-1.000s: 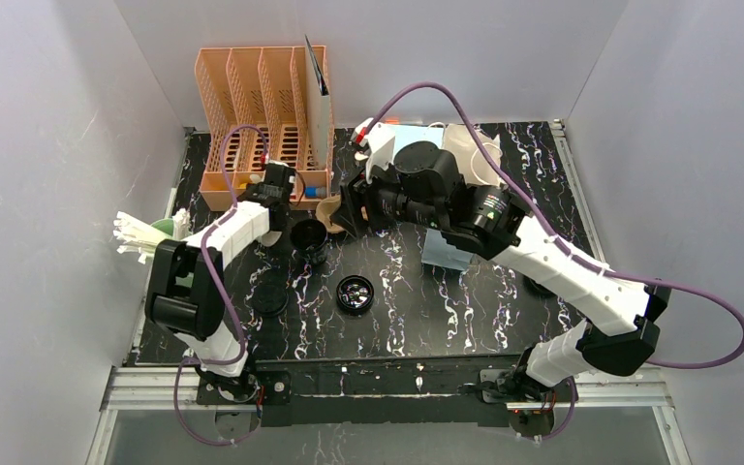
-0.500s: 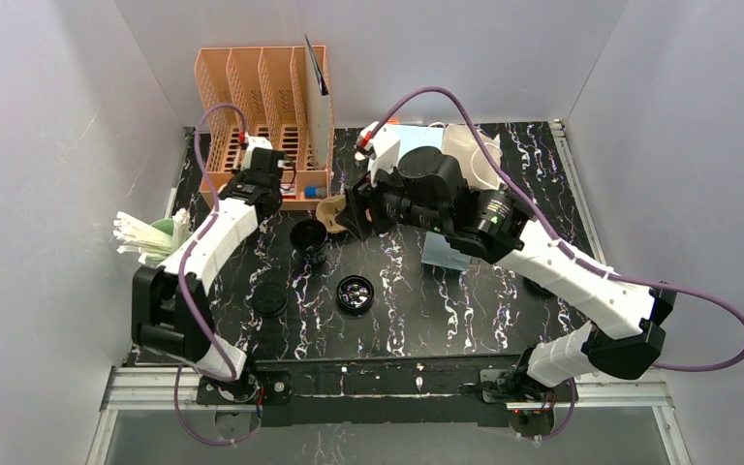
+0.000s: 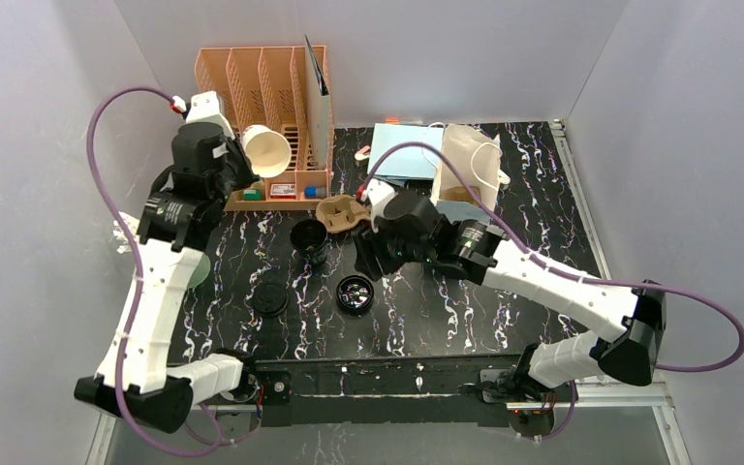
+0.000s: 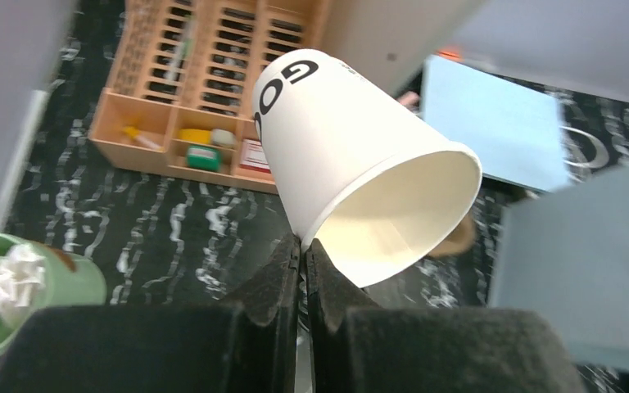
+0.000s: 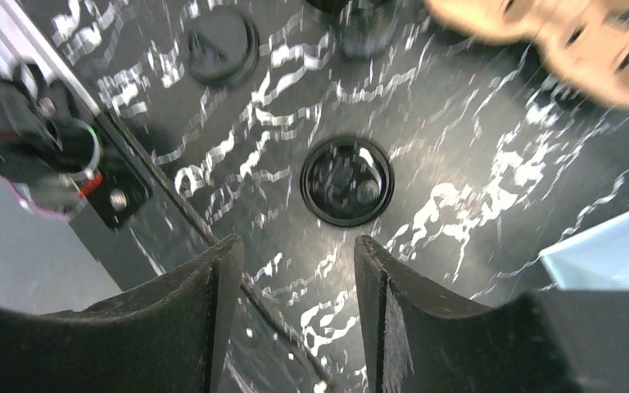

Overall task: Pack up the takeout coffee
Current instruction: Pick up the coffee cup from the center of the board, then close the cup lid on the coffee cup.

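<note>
White paper cup (image 4: 352,155) rim pinched in raised left hand (image 4: 301,246); right hand (image 5: 295,258) spread over black lid (image 5: 347,181).

The 2 arms share 1 build: the left arm (image 3: 145,300) and the right arm (image 3: 562,284) have white shell links joined by rounded black joint housings. A purple cable (image 3: 97,116) loops along each, and the left one ends in a red-and-white plug (image 3: 176,101). The left pincer (image 4: 301,262) and the right pincer (image 5: 297,246) have matte black, grainy fingers.
</note>
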